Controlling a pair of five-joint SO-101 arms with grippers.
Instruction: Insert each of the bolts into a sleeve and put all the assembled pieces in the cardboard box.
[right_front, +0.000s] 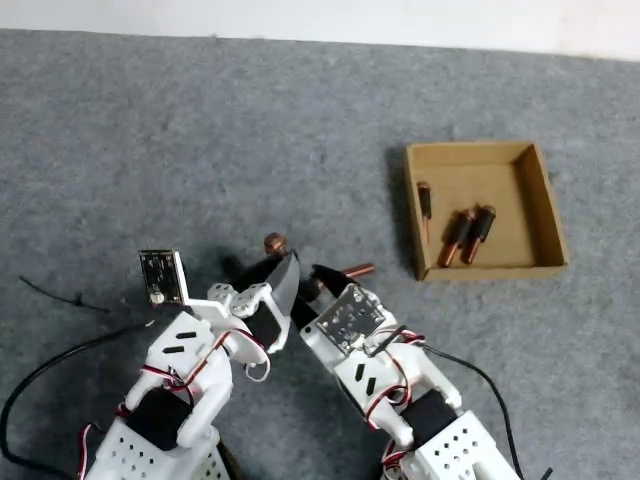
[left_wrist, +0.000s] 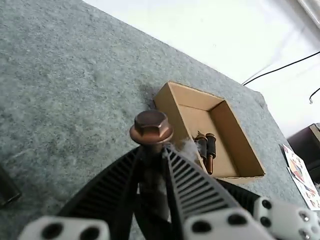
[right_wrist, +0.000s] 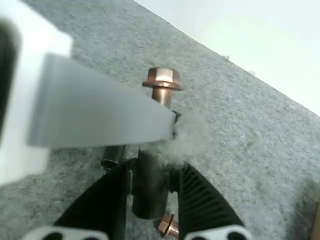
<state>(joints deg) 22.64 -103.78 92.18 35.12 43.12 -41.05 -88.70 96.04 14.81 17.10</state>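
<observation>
Left pincer (left_wrist: 152, 151) clenched on a bolt (left_wrist: 151, 127), right pincer (right_wrist: 152, 171) gripping a sleeve (right_wrist: 149, 196); cardboard box (right_front: 495, 180) holds three assembled pieces (right_front: 470, 235).

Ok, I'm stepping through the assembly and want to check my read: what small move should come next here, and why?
Probably the left gripper should ease its bolt further down into the sleeve gripped by the right gripper. Bare shank shows below the bolt's head, so it looks not yet seated, though the left gripper hides the joint itself.
</observation>
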